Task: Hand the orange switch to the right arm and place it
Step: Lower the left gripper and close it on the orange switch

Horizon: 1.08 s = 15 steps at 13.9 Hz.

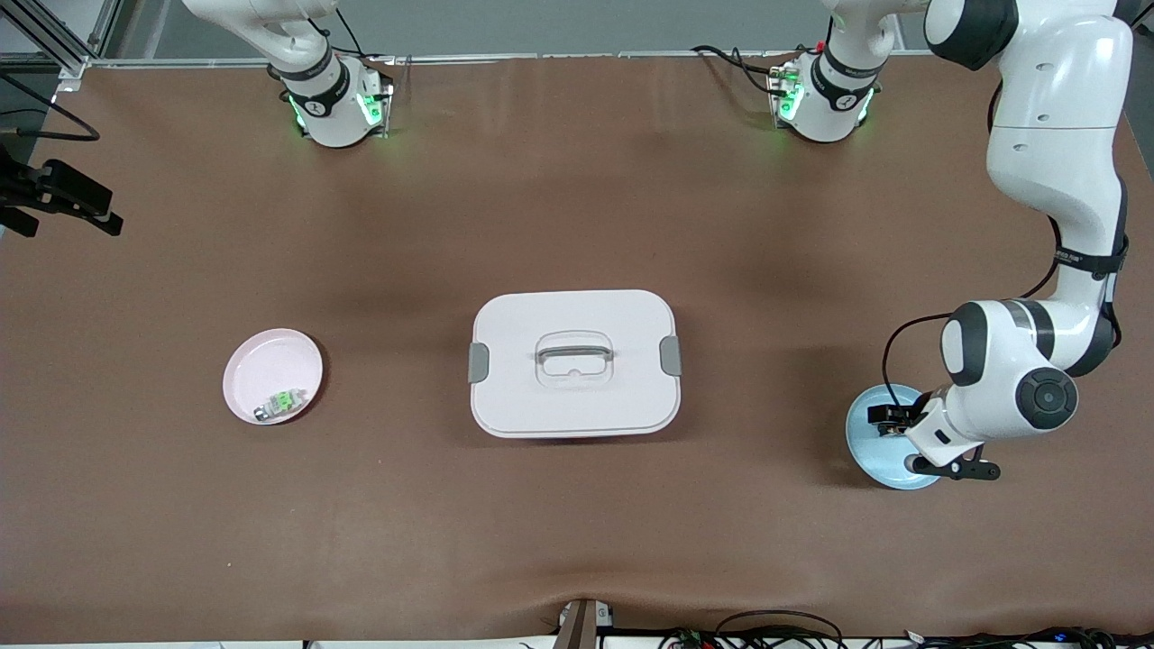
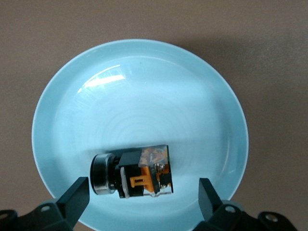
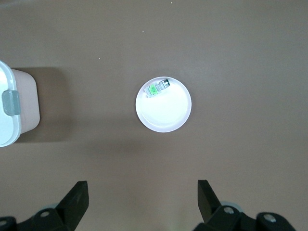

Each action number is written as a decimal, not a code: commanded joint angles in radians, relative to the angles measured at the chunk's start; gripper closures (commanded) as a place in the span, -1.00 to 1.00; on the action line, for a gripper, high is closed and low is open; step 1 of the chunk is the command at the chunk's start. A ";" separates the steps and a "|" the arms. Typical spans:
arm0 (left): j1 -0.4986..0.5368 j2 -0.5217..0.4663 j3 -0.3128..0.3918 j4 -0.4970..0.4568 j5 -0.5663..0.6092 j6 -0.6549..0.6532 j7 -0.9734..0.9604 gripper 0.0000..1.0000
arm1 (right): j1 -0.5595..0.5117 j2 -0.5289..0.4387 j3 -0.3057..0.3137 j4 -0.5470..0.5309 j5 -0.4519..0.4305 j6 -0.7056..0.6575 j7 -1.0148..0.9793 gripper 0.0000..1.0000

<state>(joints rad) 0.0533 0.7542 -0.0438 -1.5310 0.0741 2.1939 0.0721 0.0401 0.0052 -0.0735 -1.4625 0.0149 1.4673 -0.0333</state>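
The left gripper (image 2: 139, 199) hangs low over the blue plate (image 2: 139, 77), fingers spread wide and empty. The orange switch (image 2: 132, 173) lies on its side on that plate, between the two fingertips (image 2: 76, 195) but apart from both. The plate sits at the left arm's end of the table (image 1: 577, 505).

Risks at the pickup:
- The switch is round at one end; a squeeze off its middle can roll or spin it out of the fingers.
- The glazed plate is slick; fingertips that land on it may push the plate or skid.

The right gripper (image 3: 139, 199) waits high above the pink plate (image 3: 163, 113), wide open and empty. A shallow grasp leaves the right gripper little to take hold of at the handover, and the switch could drop.
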 commanded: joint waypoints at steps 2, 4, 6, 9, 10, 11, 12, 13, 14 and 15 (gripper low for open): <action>0.000 0.059 -0.002 0.072 0.027 -0.008 -0.001 -1.00 | -0.019 -0.017 0.004 -0.016 0.008 0.004 0.010 -1.00; 0.000 0.068 -0.002 0.078 0.027 -0.006 -0.008 -1.00 | -0.019 -0.017 0.004 -0.016 0.008 0.005 0.010 -1.00; 0.000 0.074 -0.001 0.078 0.027 0.012 -0.017 -1.00 | -0.017 -0.017 0.006 -0.015 0.008 0.007 0.010 -1.00; 0.011 0.077 -0.002 0.077 0.027 0.020 -0.032 -1.00 | -0.017 -0.017 0.006 -0.015 0.008 0.007 0.009 -1.00; 0.017 0.076 -0.002 0.077 0.029 0.027 -0.035 -1.00 | -0.017 -0.017 0.006 -0.015 0.008 0.007 0.010 -1.00; 0.017 0.076 -0.002 0.077 0.029 0.030 -0.037 -1.00 | -0.017 -0.017 0.006 -0.015 0.008 0.007 0.010 -1.00; 0.017 0.076 -0.002 0.077 0.029 0.030 -0.047 -1.00 | -0.017 -0.017 0.006 -0.015 0.008 0.007 0.009 -1.00; 0.017 0.076 -0.004 0.077 0.030 0.030 -0.061 -1.00 | -0.019 -0.017 0.006 -0.015 0.008 0.007 0.009 -1.00; 0.017 0.073 -0.004 0.075 0.030 0.030 -0.071 -1.00 | -0.019 -0.017 0.006 -0.015 0.008 0.007 0.009 -1.00; 0.016 0.071 -0.005 0.074 0.030 0.030 -0.075 -1.00 | -0.019 -0.017 0.006 -0.015 0.008 0.007 0.010 -1.00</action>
<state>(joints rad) 0.0682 0.8183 -0.0425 -1.4722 0.0779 2.2172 0.0281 0.0333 0.0052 -0.0753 -1.4625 0.0152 1.4686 -0.0321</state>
